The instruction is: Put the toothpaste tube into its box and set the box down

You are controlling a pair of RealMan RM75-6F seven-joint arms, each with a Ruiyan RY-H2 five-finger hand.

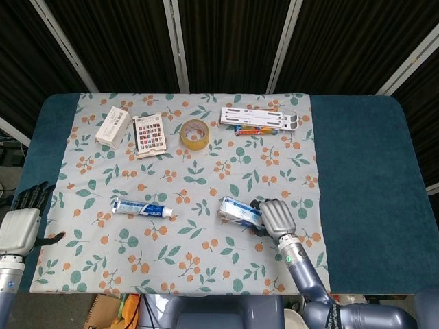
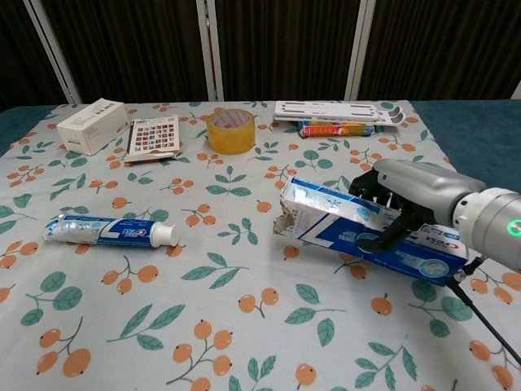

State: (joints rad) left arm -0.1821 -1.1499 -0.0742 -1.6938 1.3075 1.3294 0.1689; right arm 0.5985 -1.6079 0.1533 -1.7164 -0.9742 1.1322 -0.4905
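The blue-and-white toothpaste tube point(image 1: 143, 208) point(image 2: 108, 230) lies flat on the floral cloth, cap pointing right. My right hand point(image 1: 276, 217) point(image 2: 399, 195) grips the long toothpaste box point(image 1: 239, 210) point(image 2: 358, 230) around its right half. The box is tilted, its open torn end raised off the cloth and facing left toward the tube. My left hand point(image 1: 20, 225) hangs open at the table's left edge, holding nothing, well left of the tube; the chest view does not show it.
Along the back of the cloth stand a white carton point(image 1: 113, 126), a colour card point(image 1: 150, 134), a roll of yellow tape point(image 1: 195, 133) and a white folding stand point(image 1: 260, 117) over a small orange packet point(image 2: 340, 129). Bare blue table point(image 1: 363, 171) lies to the right.
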